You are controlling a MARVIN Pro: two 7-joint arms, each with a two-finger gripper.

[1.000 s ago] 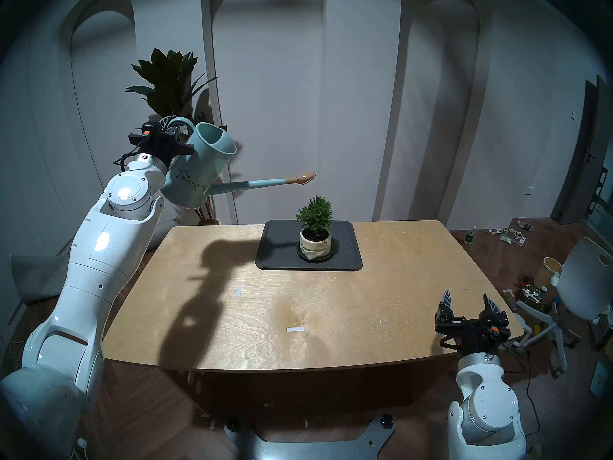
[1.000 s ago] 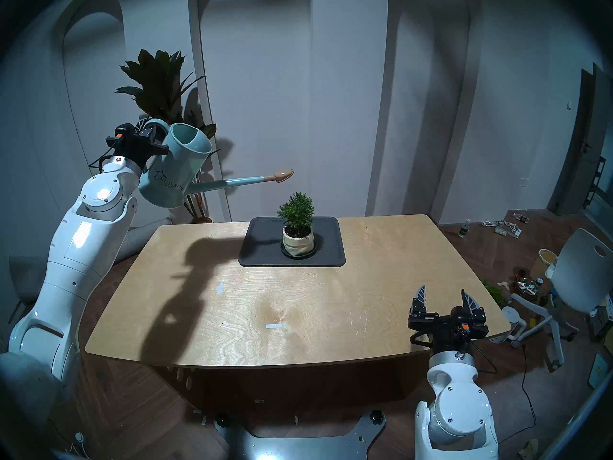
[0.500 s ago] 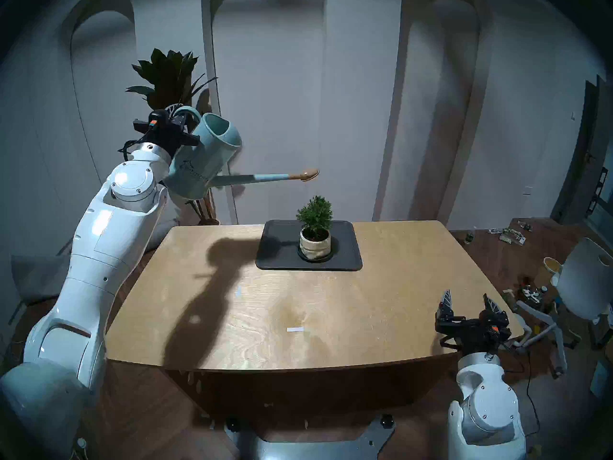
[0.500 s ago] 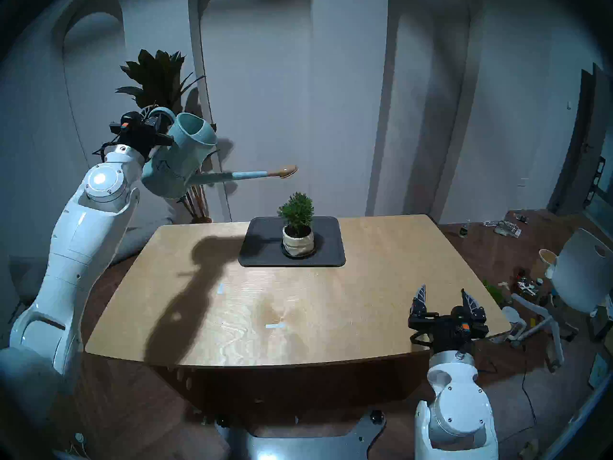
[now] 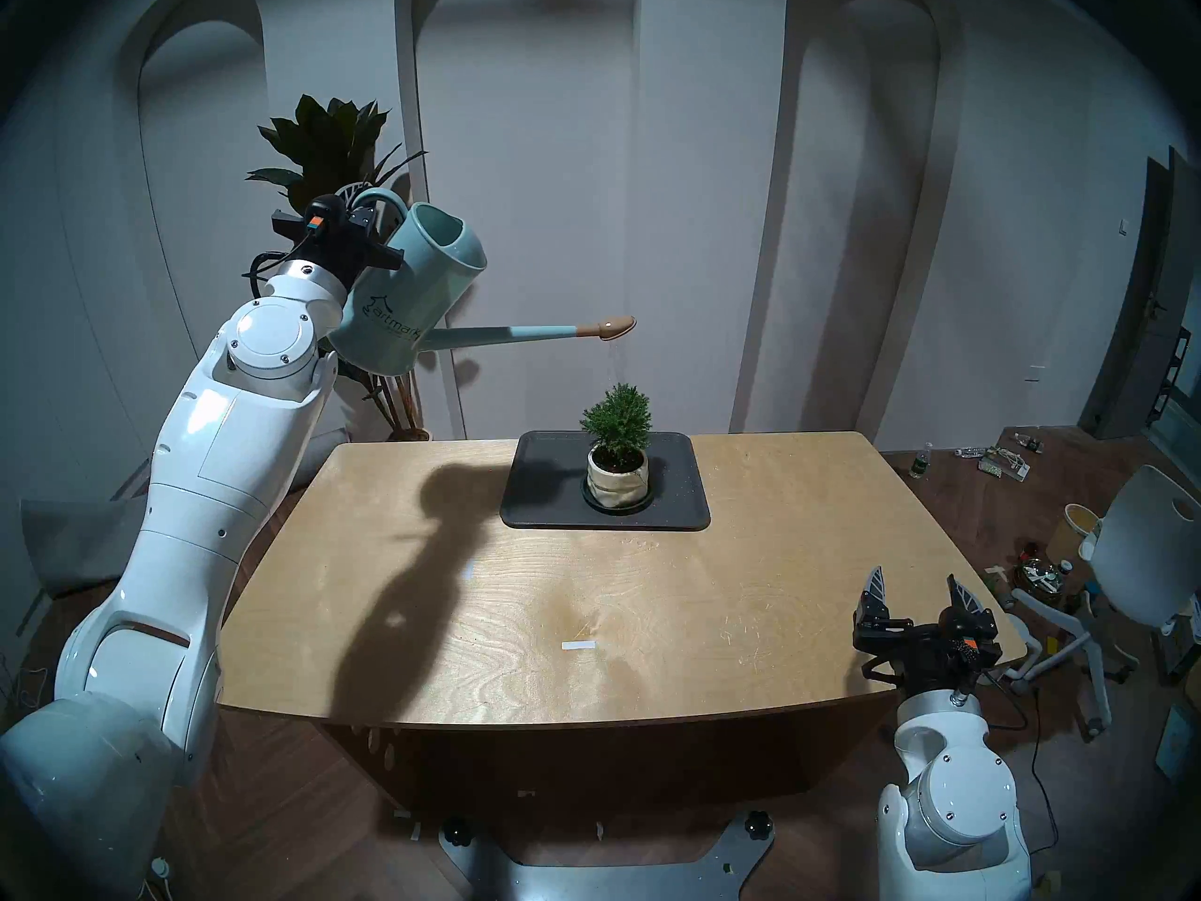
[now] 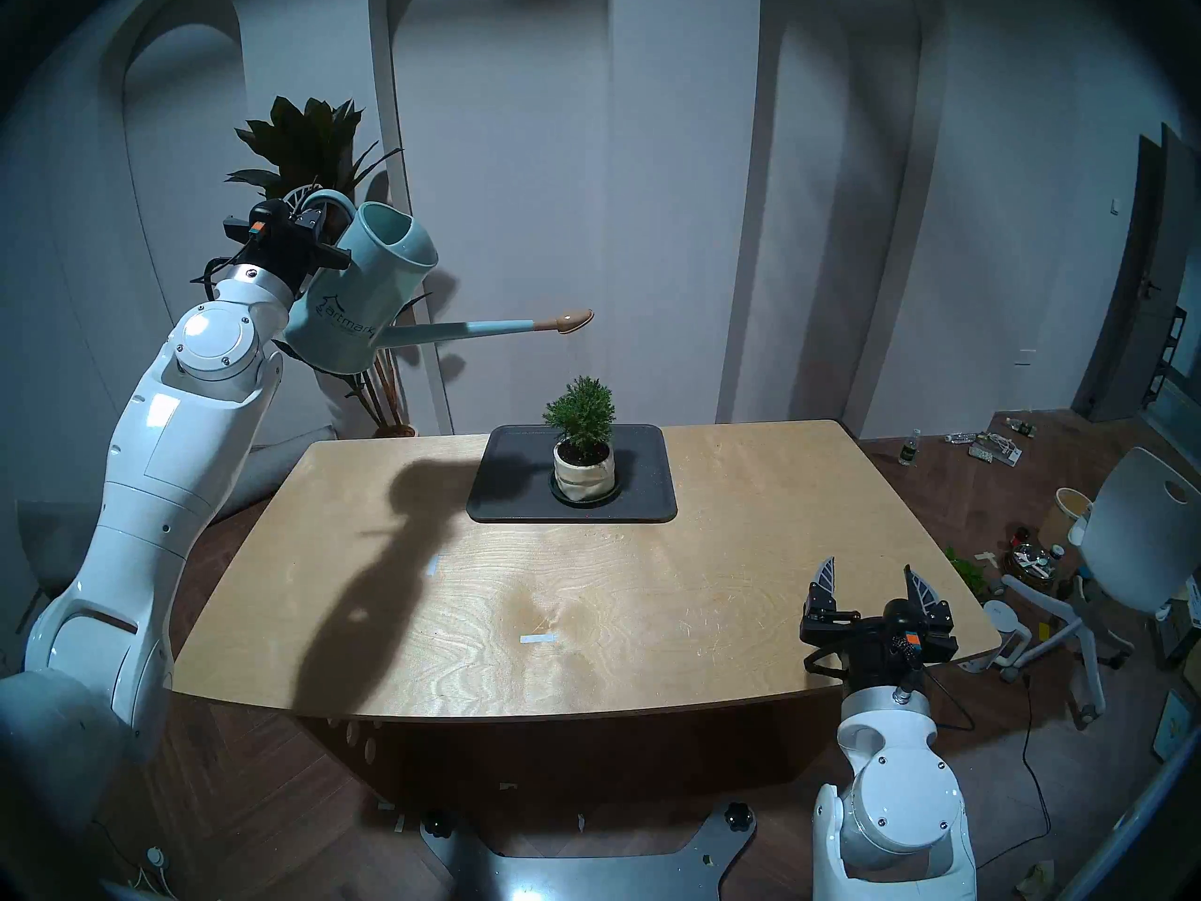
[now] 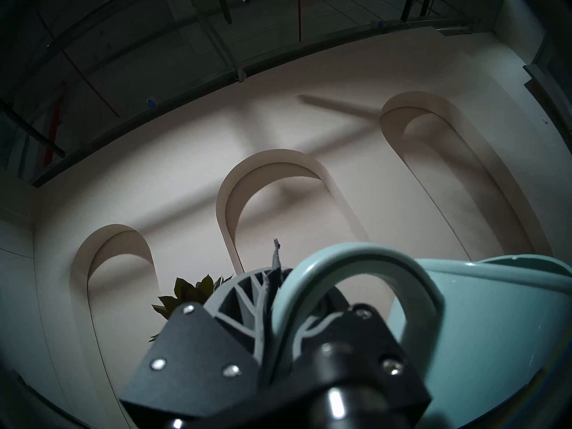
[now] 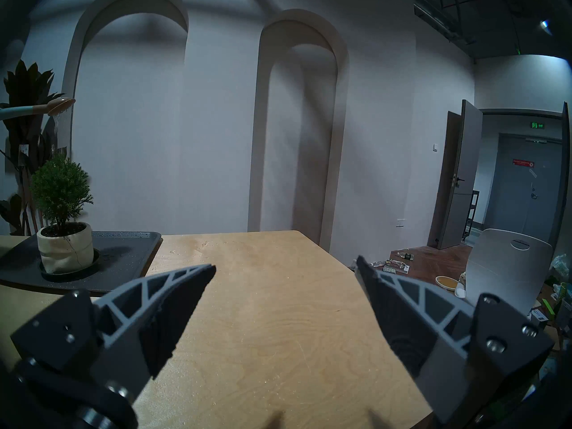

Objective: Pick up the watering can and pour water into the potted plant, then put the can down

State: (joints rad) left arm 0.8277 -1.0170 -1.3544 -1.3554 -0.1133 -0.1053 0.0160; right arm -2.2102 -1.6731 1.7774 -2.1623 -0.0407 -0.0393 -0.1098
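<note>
Much clear table beside tray

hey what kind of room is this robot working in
Probably a staged test room, not a lived-in home: a bare wooden table before white walls with arched niches, exposed ceiling framework, a green exit sign over a door, and clutter on the floor.

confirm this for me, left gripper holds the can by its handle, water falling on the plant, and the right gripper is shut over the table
Not quite: the right gripper is open, fingers spread and empty, as the right wrist view shows. The left gripper does hold the can by its handle, water falling on the plant.
</note>
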